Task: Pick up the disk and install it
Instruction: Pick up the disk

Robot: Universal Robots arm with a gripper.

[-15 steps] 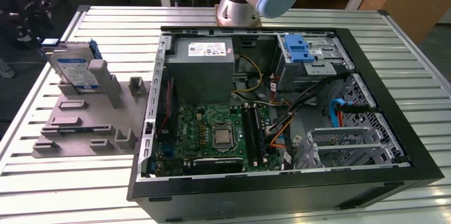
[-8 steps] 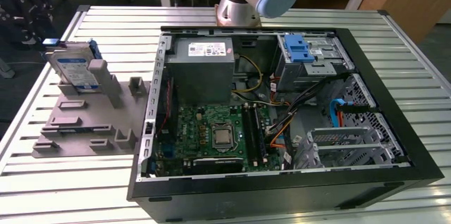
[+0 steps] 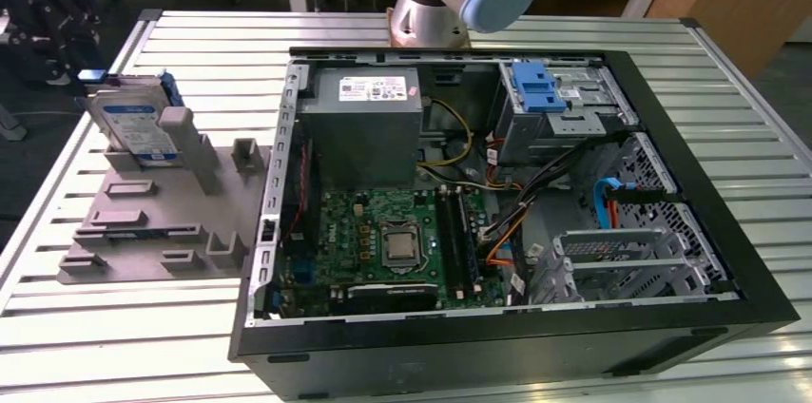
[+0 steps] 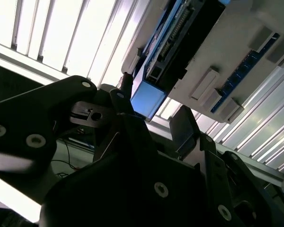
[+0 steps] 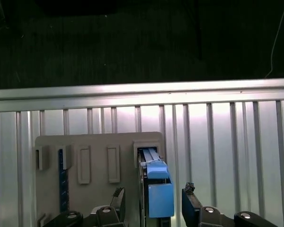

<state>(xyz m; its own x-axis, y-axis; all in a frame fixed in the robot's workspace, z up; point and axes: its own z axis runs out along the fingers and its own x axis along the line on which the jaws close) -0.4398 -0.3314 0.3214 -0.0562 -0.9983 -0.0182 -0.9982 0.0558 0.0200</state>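
Black jaws stand released, one on each side of the disk [image 5: 157,191], a flat silver hard drive in a blue plastic bracket. It stands on edge in a grey plastic holder [image 5: 97,144] on the slatted metal worktop [image 5: 227,142]. It is probably stiff, fairly heavy and shock-sensitive, so grip its broad faces squarely.

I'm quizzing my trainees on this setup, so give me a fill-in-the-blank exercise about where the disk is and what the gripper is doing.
1. The disk stands upright in a grey holder on the exterior view's ___ of the open computer case.
2. In the first wrist view, the fingers of the gripper flank the disk's ___ plastic bracket.
3. The gripper's jaws are ___, not clamped on the disk.
Missing words: left; blue; open.
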